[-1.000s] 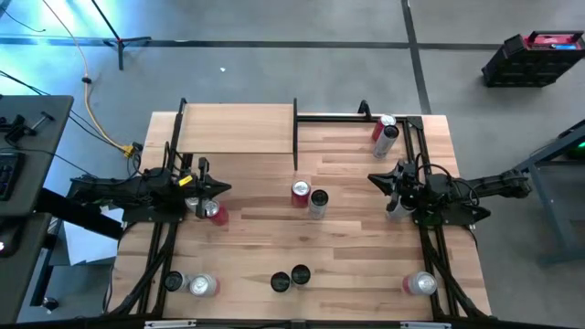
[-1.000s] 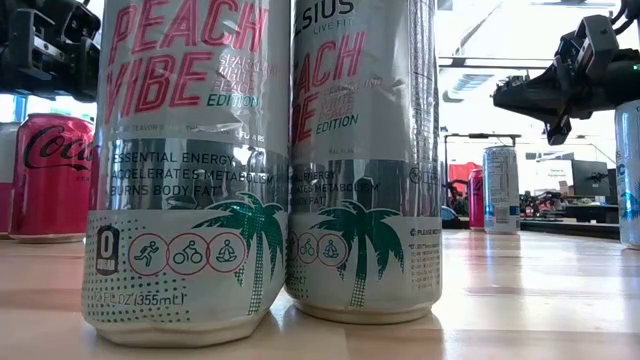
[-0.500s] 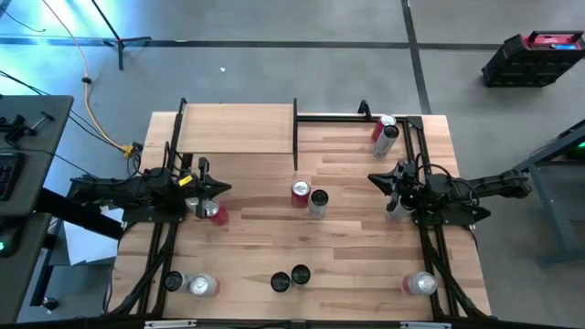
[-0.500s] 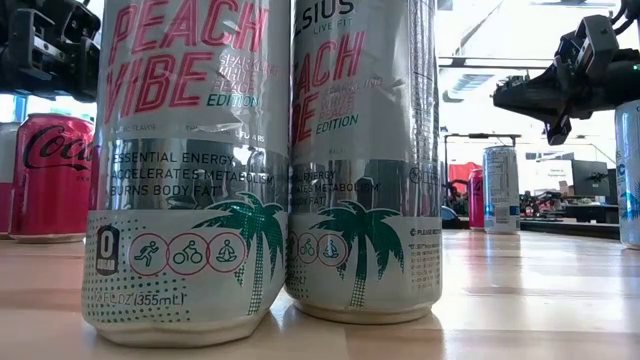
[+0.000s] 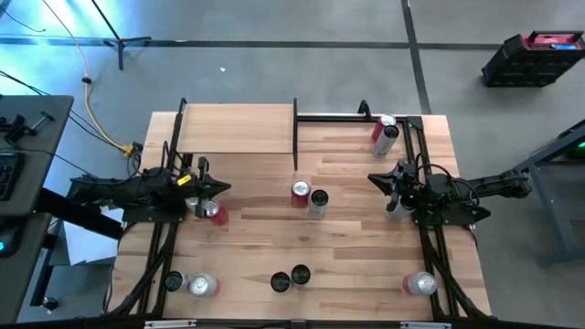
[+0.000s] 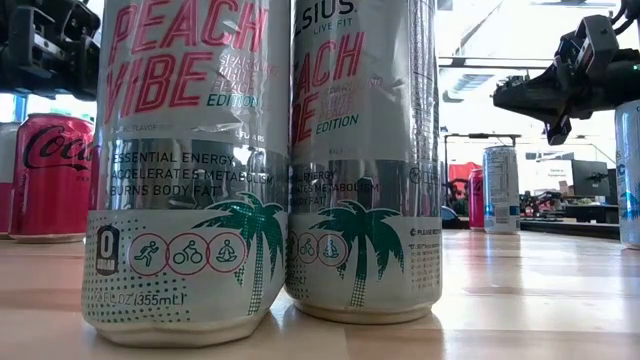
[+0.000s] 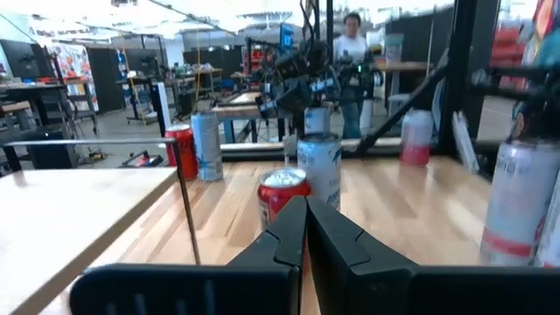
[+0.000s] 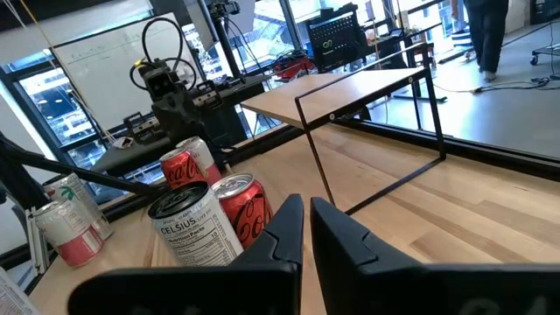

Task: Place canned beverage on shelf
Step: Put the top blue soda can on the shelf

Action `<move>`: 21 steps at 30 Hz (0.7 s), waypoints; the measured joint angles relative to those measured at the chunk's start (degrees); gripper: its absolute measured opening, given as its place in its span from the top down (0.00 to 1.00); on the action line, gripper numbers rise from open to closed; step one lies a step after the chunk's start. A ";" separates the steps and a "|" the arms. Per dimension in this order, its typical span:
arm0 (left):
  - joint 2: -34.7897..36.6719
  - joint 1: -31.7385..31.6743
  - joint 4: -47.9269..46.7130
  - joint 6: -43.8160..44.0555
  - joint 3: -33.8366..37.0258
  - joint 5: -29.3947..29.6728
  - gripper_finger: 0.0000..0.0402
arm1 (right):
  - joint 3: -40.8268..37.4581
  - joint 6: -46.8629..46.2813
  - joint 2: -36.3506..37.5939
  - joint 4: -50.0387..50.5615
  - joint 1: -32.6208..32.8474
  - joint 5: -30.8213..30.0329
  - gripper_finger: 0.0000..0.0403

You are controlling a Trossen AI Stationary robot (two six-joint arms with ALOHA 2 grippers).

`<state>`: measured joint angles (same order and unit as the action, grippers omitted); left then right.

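Black crate on grey floor, upper right. Yellow cable trailing left of surface. Keyboard at far left.

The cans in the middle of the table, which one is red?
The red can, the one closer to the left arm. Its neighbour, the silver can, stands right beside it, toward the right arm.

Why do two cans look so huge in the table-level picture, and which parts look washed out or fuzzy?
Low view: the two Celsius cans stand right at the lens, filling the frame, and bright ceiling light washes out the room behind. Left wrist view: the person and room are soft, and the white can at the edge is blurred. High view: evenly lit, with blue light at the left edge.
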<state>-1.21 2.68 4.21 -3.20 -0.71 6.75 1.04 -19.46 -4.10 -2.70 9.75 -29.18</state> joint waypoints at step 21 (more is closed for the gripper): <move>-0.11 0.00 8.97 39.69 0.00 8.59 0.99 | -0.04 -3.45 -0.04 -4.75 -0.68 -2.29 0.97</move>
<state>-1.32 2.68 13.18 36.49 -0.71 15.34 0.99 -22.91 -4.14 -7.45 9.07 -31.46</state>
